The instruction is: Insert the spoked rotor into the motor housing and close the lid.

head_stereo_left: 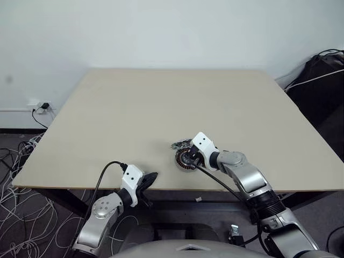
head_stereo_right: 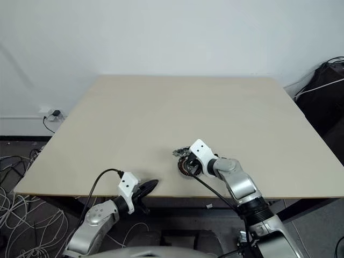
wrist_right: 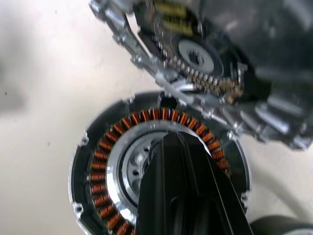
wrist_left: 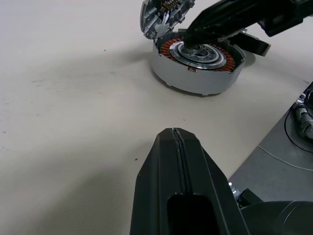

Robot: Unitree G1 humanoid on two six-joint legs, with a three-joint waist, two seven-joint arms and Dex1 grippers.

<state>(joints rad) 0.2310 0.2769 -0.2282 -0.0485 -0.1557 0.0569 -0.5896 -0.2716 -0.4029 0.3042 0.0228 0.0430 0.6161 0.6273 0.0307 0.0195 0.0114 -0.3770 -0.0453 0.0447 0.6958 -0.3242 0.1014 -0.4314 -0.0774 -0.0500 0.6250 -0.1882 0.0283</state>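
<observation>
Motor housing (wrist_left: 198, 66): sitting near the surface (head_stereo_left: 161, 107) front edge, lid (wrist_left: 161, 14) standing tilted open behind it. Rigid, likely heavy; lid thin, gripping by rim advised. Right tool (wrist_right: 181, 161) pressing, closed, into centre; left tool (wrist_left: 176, 161) idling closed.

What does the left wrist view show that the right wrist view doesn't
Left wrist view alone: the shut left claw apart from the parts, a broad stretch of bare table, the table's edge, and the motor housing's outer silver wall.

Right wrist view alone: a close look down into the housing, each copper winding distinct, and the inner face of the lid with its central hub.

Both: the copper-ringed housing on the table, the lid raised beside it, and the shut right claw reaching over the housing's silver centre.
</observation>
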